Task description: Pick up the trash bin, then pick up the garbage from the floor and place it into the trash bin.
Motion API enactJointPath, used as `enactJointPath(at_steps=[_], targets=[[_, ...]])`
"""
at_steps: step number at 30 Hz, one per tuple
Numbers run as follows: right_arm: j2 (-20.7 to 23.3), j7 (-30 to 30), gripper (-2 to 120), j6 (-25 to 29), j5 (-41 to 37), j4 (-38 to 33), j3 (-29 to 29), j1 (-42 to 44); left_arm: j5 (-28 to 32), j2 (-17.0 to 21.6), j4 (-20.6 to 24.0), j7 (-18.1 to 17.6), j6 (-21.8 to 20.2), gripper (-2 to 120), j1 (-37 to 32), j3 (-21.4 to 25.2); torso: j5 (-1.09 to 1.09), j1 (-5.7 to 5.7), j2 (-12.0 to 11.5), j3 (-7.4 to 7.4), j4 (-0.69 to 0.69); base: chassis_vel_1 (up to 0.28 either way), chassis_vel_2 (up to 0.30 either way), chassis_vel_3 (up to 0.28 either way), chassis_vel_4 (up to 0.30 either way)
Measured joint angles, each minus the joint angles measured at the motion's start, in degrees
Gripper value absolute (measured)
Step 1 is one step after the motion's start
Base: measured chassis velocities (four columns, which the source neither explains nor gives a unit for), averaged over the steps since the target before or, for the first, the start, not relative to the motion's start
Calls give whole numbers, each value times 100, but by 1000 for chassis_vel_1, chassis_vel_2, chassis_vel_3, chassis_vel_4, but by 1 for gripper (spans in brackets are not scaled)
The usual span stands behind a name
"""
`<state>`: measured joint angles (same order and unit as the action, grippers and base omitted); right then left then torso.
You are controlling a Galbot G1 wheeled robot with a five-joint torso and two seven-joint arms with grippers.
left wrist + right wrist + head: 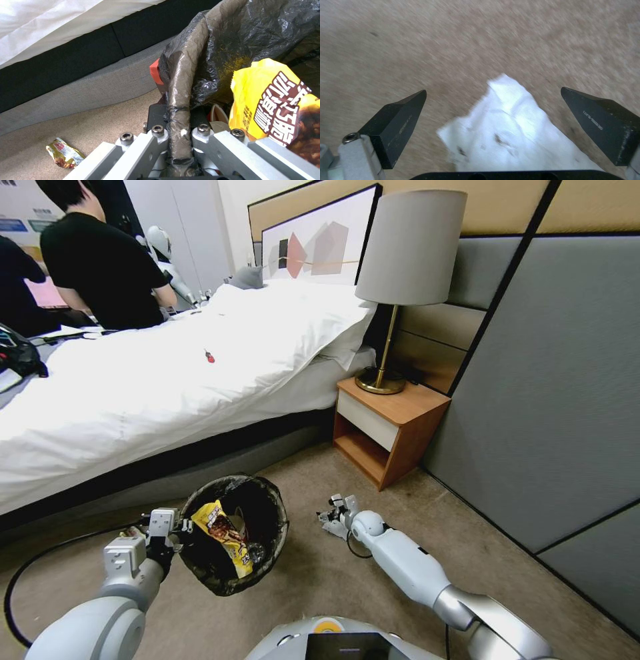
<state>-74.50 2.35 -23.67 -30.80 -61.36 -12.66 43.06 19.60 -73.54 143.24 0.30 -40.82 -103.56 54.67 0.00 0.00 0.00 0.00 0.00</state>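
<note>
Gripping the bag-lined rim of the trash bin point(233, 533), the left gripper point(178, 140) had its jaws closed on the folded black liner, with a yellow snack wrapper point(223, 537) sitting inside the bin just beyond them. The right gripper point(493, 105) was low over the carpet point(320, 580) with jaws spread wide and holding nothing, a crumpled white tissue point(510, 125) lying between them. Another small wrapper point(65, 153) lay on the carpet beside the left jaws, near the bed point(133, 380).
</note>
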Motion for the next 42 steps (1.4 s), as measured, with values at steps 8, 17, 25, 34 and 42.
enactJointPath(at_steps=[8,17,25,34,42], targets=[[22,13,100,15,107,73,24,40,-10,-1,0,0,0,0,11,-27,0,0,0,0,0,0,0,0,0],[-4,3,100,48,166,186,41,60,-12,15,0,0,0,0,2,-29,0,0,0,0,0,0,0,0,0],[-34,-9,100,133,285,280,81,183,-25,9,0,-3,0,0,0,-51,0,0,0,0,0,0,0,0,0],[-30,-9,100,201,289,278,89,221,-30,24,0,-4,-3,0,8,-65,0,0,0,0,0,0,0,0,0],[-37,-8,81,203,286,268,82,238,-31,28,0,-3,-5,0,-6,-64,0,0,0,0,0,0,0,0,0]])
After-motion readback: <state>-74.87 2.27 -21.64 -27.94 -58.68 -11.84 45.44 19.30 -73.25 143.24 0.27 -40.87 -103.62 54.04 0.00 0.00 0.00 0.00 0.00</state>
